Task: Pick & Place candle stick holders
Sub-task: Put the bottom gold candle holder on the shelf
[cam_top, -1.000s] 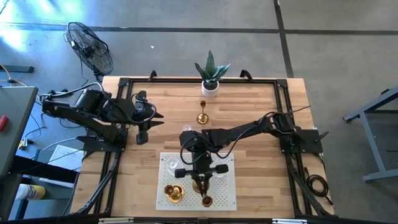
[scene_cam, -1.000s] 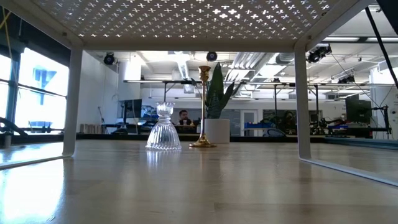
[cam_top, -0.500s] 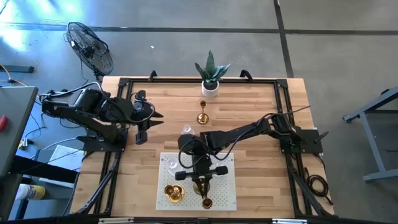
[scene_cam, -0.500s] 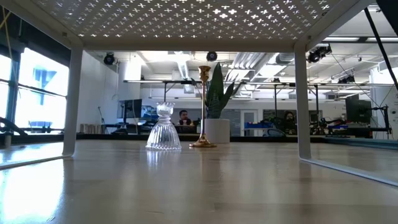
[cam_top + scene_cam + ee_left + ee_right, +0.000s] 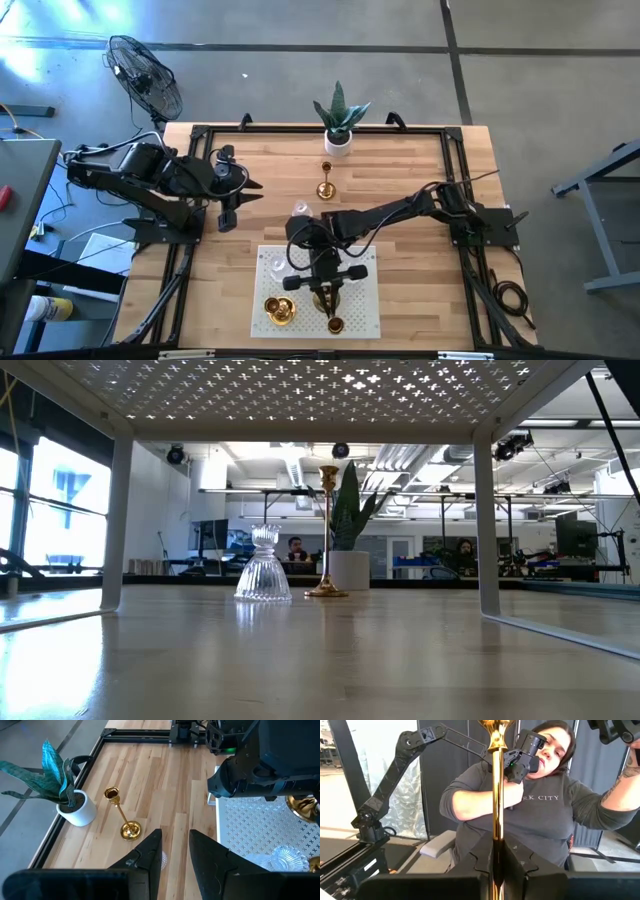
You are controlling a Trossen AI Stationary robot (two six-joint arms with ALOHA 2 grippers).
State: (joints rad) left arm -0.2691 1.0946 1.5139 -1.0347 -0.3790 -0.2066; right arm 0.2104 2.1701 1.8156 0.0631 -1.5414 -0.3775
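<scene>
My right gripper (image 5: 322, 285) reaches over the white perforated mat (image 5: 365, 300) and is shut on a tall gold candle stick holder (image 5: 495, 780). A squat gold holder (image 5: 280, 311) and a clear glass one (image 5: 275, 263) stand on the mat. Another tall gold holder (image 5: 325, 185) and a glass holder (image 5: 300, 210) stand on their bases on the bare wood behind the mat. My left gripper (image 5: 175, 851) waits open above the table's left side, touching nothing. My right gripper pinches the tall gold holder's thin stem (image 5: 495, 832), high on the stem, between its two fingers (image 5: 512, 857). The fingers lie level, pointing toward the table's near edge, across the stem. The holder leans, its top toward the near edge; the gripper hides whether its base rests on the mat.
A white pot with a green plant (image 5: 339, 138) stands at the far edge. The mat is a raised stand on white legs (image 5: 487, 520). A person sits beyond the near edge (image 5: 540, 805). Bare wood lies to the right of the mat.
</scene>
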